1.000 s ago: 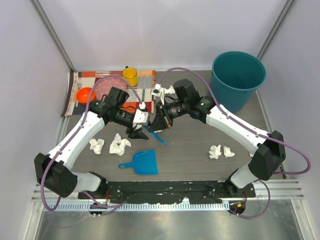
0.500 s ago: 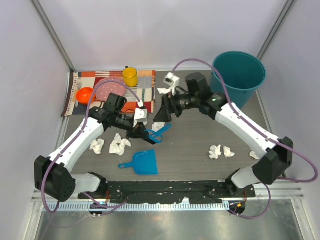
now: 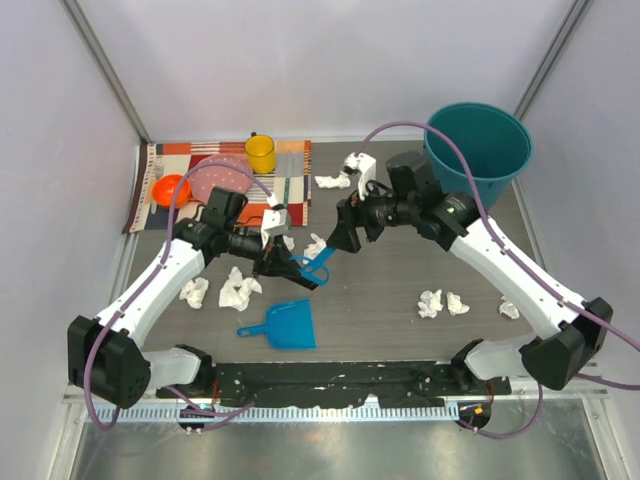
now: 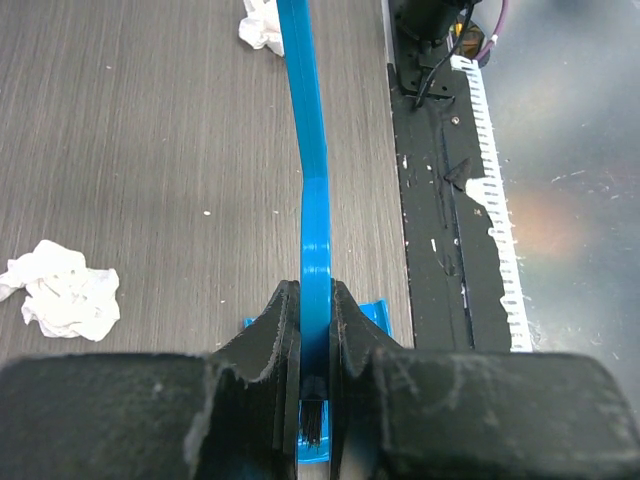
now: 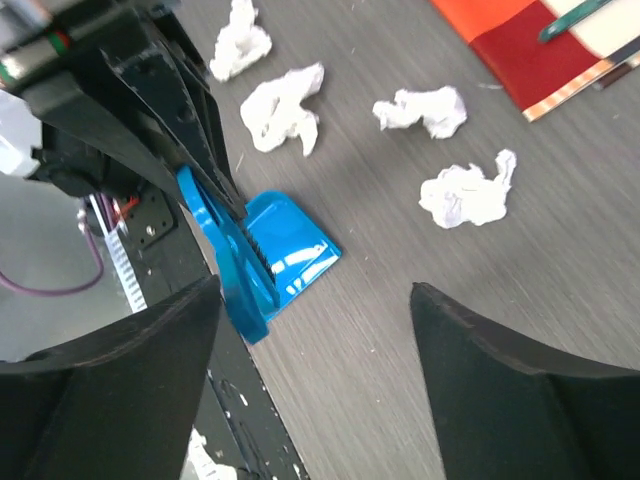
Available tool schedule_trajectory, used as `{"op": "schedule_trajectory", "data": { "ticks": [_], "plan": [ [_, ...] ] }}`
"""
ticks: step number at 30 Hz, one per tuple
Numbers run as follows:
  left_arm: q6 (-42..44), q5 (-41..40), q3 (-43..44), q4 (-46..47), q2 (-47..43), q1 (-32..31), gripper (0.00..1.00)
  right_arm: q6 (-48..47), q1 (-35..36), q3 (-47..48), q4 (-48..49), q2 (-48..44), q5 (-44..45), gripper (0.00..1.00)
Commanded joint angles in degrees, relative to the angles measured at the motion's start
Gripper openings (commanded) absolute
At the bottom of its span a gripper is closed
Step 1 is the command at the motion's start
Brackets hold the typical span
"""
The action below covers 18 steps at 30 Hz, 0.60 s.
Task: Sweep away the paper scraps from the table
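Note:
My left gripper (image 3: 282, 267) is shut on a blue brush (image 3: 318, 266), held well above the table (image 3: 390, 330). In the left wrist view the brush's handle (image 4: 310, 150) runs straight out from between the closed jaws (image 4: 316, 300). My right gripper (image 3: 345, 240) hangs open just right of the brush, holding nothing; its fingers (image 5: 120, 370) stand wide apart. White paper scraps lie scattered: two (image 3: 238, 288) left of the brush, two (image 3: 315, 245) behind it, one (image 3: 332, 181) by the placemat, and three (image 3: 430, 303) at the right. A blue dustpan (image 3: 290, 325) lies near the front.
A teal bucket (image 3: 477, 150) stands at the back right. The striped placemat (image 3: 170, 215) at the back left carries a yellow cup (image 3: 261, 152), an orange bowl (image 3: 172, 190) and a pink plate (image 3: 215, 175). A black rail (image 3: 340, 378) runs along the near edge.
The right gripper has opened, let go of the brush and drawn back to the right. The left gripper has shut on the brush and now holds it alone.

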Motion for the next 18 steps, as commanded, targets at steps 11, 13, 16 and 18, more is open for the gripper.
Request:
{"op": "schedule_trajectory", "data": {
  "ticks": [11, 13, 16, 18],
  "plan": [
    [2.23, 2.97, 2.15, -2.60, -0.86, 0.29, 0.00, -7.69, 3.08, 1.20, -3.67, 4.32, -10.22, 0.43],
    [2.23, 2.88, 2.23, -2.51, -0.51, 0.20, 0.00, -7.95, 3.08, 0.85, -4.03, 3.97, -11.28, 0.43],
    [2.23, 2.88, 2.23, -2.42, -0.42, 0.29, 0.00, -8.22, 2.99, 0.59, -4.29, 3.70, -11.02, 0.43],
    [2.23, 2.79, 2.41, -2.59, -0.51, 0.20, 0.00, -7.95, 3.08, 0.67, -4.12, 3.79, -10.84, 0.41]
  ]
}}
